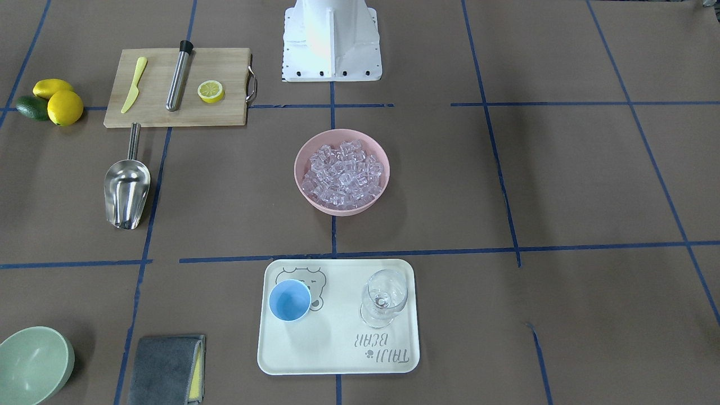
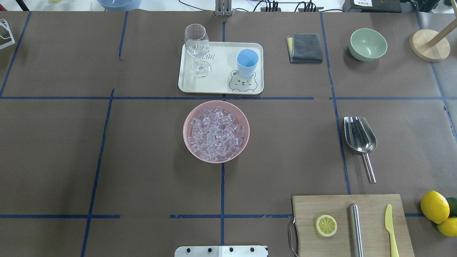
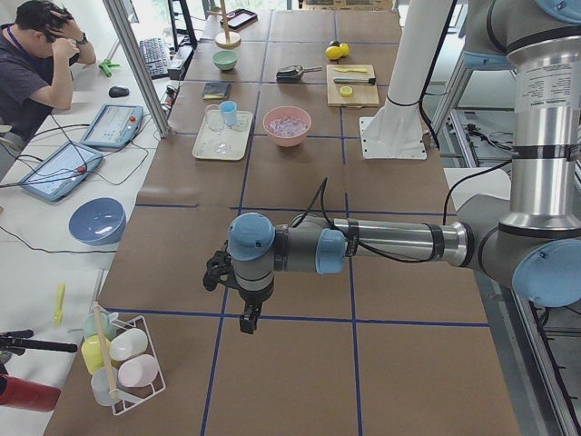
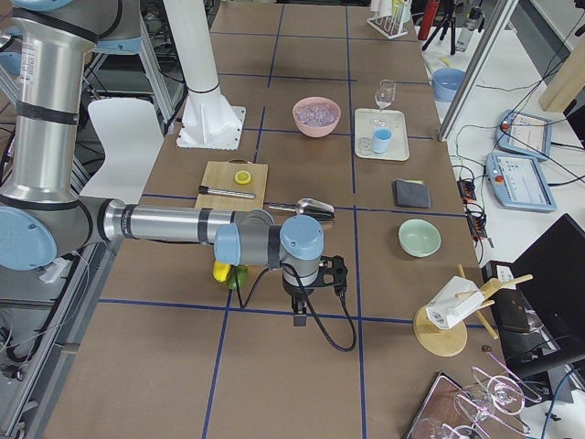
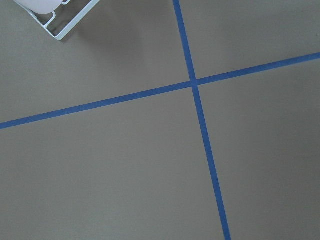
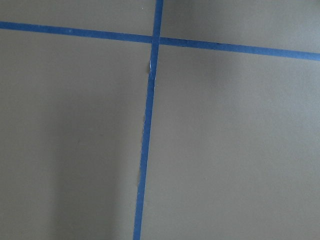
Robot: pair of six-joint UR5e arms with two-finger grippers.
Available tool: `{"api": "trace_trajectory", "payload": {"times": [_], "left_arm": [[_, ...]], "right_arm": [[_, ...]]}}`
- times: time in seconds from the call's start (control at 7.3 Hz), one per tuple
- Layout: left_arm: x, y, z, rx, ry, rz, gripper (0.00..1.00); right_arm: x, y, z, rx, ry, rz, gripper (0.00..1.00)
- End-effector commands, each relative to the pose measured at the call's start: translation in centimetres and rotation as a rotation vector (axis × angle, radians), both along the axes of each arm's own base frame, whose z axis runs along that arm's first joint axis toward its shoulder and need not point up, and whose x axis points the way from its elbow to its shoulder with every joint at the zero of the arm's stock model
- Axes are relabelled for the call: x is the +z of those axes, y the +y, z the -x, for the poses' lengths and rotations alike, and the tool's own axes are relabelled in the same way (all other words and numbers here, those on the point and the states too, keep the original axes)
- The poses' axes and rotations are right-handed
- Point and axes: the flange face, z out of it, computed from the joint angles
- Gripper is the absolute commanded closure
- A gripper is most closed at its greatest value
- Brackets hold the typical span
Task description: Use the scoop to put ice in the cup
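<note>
The ice [image 1: 342, 177] [image 2: 216, 132] fills a pink bowl [image 1: 337, 210] at the table's middle. On a white tray [image 1: 329, 343] [image 2: 217, 77] stands the light-blue cup [image 1: 289, 300] [image 2: 247, 62], upright and empty. The steel scoop [image 1: 126, 191] [image 2: 360, 135] lies alone on the robot's right side, handle toward the cutting board. My left gripper [image 3: 247, 318] and right gripper [image 4: 299, 315] hang over the table, outside the front view; I cannot tell whether either is open or shut. Both wrist views show brown paper and blue tape, the left one also the corner of a white rack.
A clear wine glass [image 1: 384, 295] shares the tray. A cutting board [image 2: 351, 225] holds a lemon slice, a steel cylinder and a yellow knife. Lemons [image 2: 435, 207], a green bowl [image 2: 368, 44] and a grey cloth [image 2: 305, 48] lie around. A person [image 3: 36, 64] sits at the side desk.
</note>
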Motion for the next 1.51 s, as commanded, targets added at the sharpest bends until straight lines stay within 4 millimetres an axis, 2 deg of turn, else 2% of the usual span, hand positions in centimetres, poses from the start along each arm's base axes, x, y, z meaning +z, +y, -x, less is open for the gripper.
{"api": "trace_trajectory", "payload": {"times": [0.0,0.27,0.55,0.82,1.1,1.37], "left_arm": [[-0.5,-0.1,0.0,0.001,0.001,-0.013,0.00],[-0.8,-0.2,-0.1,0.003,-0.001,-0.019,0.00],[-1.4,-0.6,0.0,0.002,-0.002,-0.031,0.00],[-2.3,-1.7,-0.5,0.010,-0.001,-0.051,0.00],[-4.4,-3.6,-1.1,0.021,-0.003,-0.132,0.00],[-5.7,-4.2,-1.2,0.022,-0.007,-0.236,0.00]], "right_arm": [[0.0,0.0,0.0,0.000,0.000,-0.001,0.00],[-0.9,-0.4,0.0,0.000,0.000,-0.024,0.00],[-1.8,-1.2,0.0,0.003,-0.002,-0.145,0.00],[-1.7,-1.3,0.4,0.002,-0.015,-0.169,0.00],[-1.4,-1.2,0.6,0.000,-0.064,-0.157,0.00],[-1.9,-1.3,0.7,-0.002,-0.067,-0.168,0.00]]}}
